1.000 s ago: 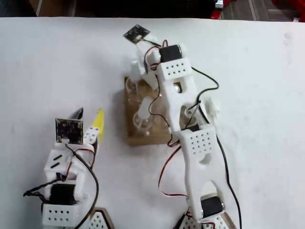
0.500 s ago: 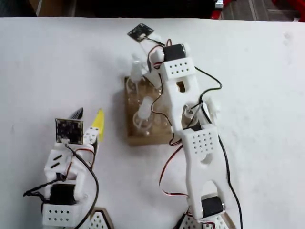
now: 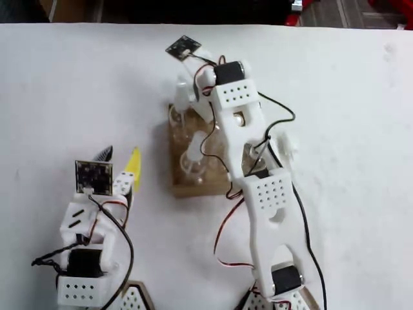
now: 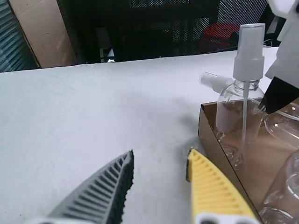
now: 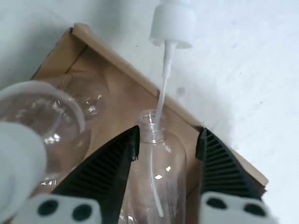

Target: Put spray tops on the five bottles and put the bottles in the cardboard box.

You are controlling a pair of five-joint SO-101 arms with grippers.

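A white table (image 3: 64,77) fills the high view, with both white, perforated robot arms based at its near edge. The right arm (image 3: 268,194) stretches out over the middle of the table, while the left arm (image 3: 84,226) sits folded back near its base.

An open brown cardboard box (image 3: 184,187) lies under the right arm's wrist. It holds several clear plastic bottles, upright or leaning, packed close together.

The right gripper (image 5: 167,137) has black ribbed jaws parted partway, one on either side of the neck of a clear round-shouldered bottle (image 5: 161,168) standing at the box's far wall. One jaw is against the neck. A strip of cardboard shows between the bottle and the other jaw, so nothing is clamped.

A white spray top (image 5: 173,23) stands raised above that neck. Its thin dip tube (image 5: 161,88) runs down through the opening into the bottle.

Beside it in the box is a second clear bottle (image 5: 60,112).

The left gripper (image 4: 160,156), one jaw grey and one yellow, is spread wide and holds nothing. It is low over bare table just beside the box.

From the left wrist, a bottle with a tall white sprayer (image 4: 250,46) shows at the box's corner, with another sprayer head (image 4: 212,80) tilted behind it.
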